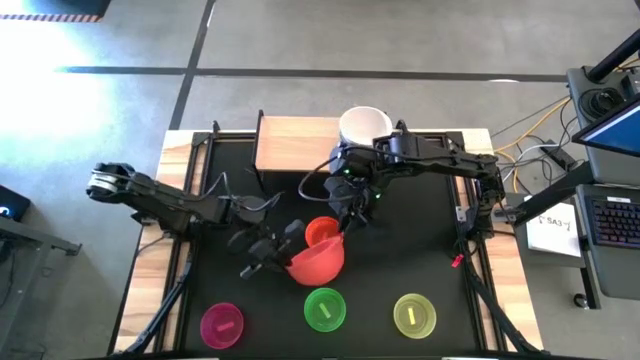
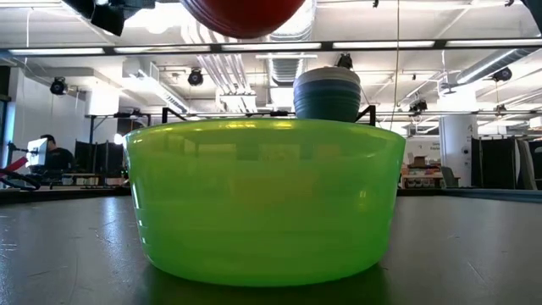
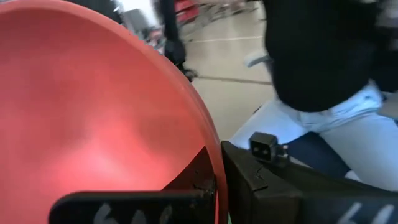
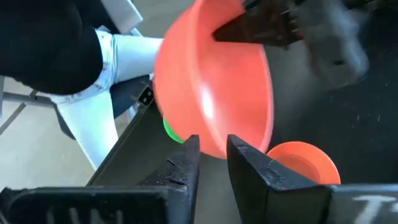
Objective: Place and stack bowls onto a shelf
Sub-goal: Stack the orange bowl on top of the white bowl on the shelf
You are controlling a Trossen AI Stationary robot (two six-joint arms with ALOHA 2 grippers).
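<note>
Two arms meet over the mat's centre. Shelf (image 1: 295, 142) sits at the far edge of the tabletop, holding a bowl stack (image 1: 362, 127), white on top. Left gripper (image 1: 287, 250) clamps the red bowl's (image 1: 318, 262) rim, holding it tilted above the mat. Right gripper (image 1: 351, 213) hangs fingers apart beside it, above the orange-red bowl (image 1: 322, 231). Magenta bowl (image 1: 222, 324), green bowl (image 1: 324, 308) and yellow-green bowl (image 1: 414, 314) line the near edge.

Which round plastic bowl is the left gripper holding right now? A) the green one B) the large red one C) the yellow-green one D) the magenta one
B: in the left wrist view the left gripper is clamped on the rim of the large red bowl, which the high view shows tilted above the black mat.
</note>
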